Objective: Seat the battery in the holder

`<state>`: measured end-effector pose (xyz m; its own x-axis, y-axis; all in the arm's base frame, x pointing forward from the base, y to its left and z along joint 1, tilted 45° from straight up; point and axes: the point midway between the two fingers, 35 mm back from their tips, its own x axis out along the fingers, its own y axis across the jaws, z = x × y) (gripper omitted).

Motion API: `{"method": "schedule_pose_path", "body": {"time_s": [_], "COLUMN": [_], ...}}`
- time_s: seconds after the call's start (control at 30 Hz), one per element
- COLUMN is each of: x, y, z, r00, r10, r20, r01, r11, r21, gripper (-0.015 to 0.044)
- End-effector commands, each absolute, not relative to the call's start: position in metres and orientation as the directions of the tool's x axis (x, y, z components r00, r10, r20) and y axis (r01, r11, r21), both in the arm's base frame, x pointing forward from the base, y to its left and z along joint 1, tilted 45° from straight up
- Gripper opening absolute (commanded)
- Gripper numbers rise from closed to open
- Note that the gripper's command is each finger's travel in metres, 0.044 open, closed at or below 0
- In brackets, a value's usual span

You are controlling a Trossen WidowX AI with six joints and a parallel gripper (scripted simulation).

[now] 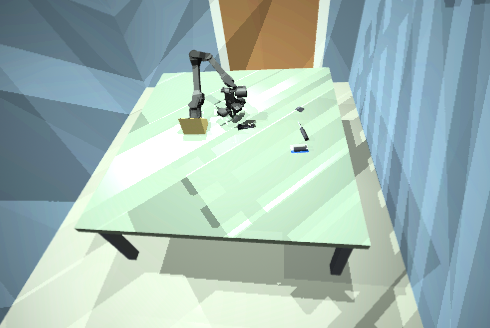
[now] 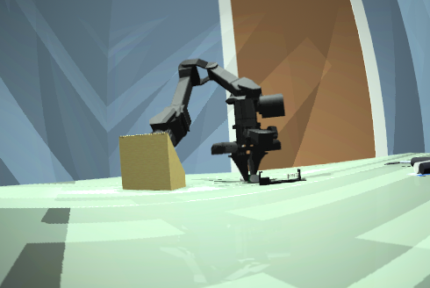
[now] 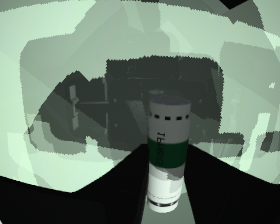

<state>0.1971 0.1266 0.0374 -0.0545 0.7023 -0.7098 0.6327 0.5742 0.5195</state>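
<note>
The battery, white and grey with a green band, lies low at the table surface. In the wrist view it runs lengthwise between the fingers, its darker end pointing up the picture. My gripper points down and is shut on the battery, a finger against each side. The black holder lies on the table just beside the gripper, to its right in the exterior view, with upright ends. Only a dark corner shows at the top of the wrist view. The battery's far underside is hidden.
A tan block stands by the arm's base. Farther right on the table are a small dark piece, a dark pen-like tool and a dark and white item with a blue base.
</note>
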Motion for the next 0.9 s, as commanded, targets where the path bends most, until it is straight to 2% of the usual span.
{"method": "schedule_pose_path", "body": {"time_s": [0.0, 0.37, 0.87], "x": [0.198, 0.203, 0.262], "y": [0.12, 0.09, 0.048], "z": [0.044, 0.072, 0.052], "r00": [-0.055, -0.055, -0.051], "r10": [0.703, 0.703, 0.699], "r20": [-0.709, -0.709, -0.714], "r01": [0.634, 0.615, 0.104], "r11": [0.573, 0.584, 0.715], "r21": [0.518, 0.53, 0.692], "gripper": [0.0059, 0.0059, 0.0059]}}
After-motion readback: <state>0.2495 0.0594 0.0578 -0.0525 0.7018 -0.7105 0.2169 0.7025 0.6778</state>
